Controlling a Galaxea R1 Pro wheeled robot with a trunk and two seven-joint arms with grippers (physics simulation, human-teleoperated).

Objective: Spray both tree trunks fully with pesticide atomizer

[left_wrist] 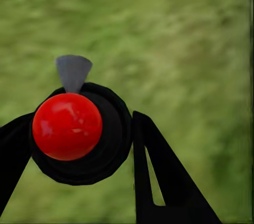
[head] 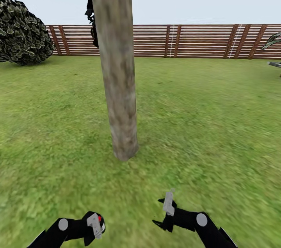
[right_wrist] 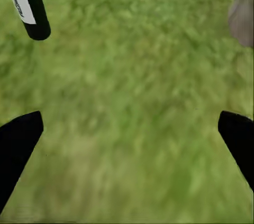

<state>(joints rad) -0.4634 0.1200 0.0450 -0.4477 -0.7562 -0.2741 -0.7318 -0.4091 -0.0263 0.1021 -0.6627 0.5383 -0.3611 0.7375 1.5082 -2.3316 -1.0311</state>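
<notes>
- Green grass (head: 203,123) covers the floor across the whole head view, running back to a brown slatted wooden fence (head: 195,41) under a pale sky.
- At the centre of the frame a thick, mottled beige-grey tree trunk (head: 117,76) rises from the grass, leaning slightly, its top cut off by the upper edge; it stands directly ahead of both arms, between them and the fence.
- Dark foliage (head: 90,10) hangs just behind the trunk at the upper left of it.
- A rounded dark-leaved bush (head: 23,33) sits at the upper left of the frame, in front of the fence.
- At the right edge, a few palm-like fronds (head: 273,40) poke in.
- The left hand (head: 95,225) lies at the lower left of the head view, its arm coming in from the bottom edge; it is pinching the pesticide atomizer (left_wrist: 79,129).
- In the left wrist view the atomizer shows as a black round body with a glossy red cap and a grey nozzle, sitting between the black fingers (left_wrist: 159,182) above blurred grass.
- The right hand (head: 166,211) lies at the lower right of centre in the head view, pointing left, toward the left hand, its arm entering from the bottom edge.
- In the right wrist view its fingers (right_wrist: 18,139) are spread wide apart with only grass between them.
</notes>
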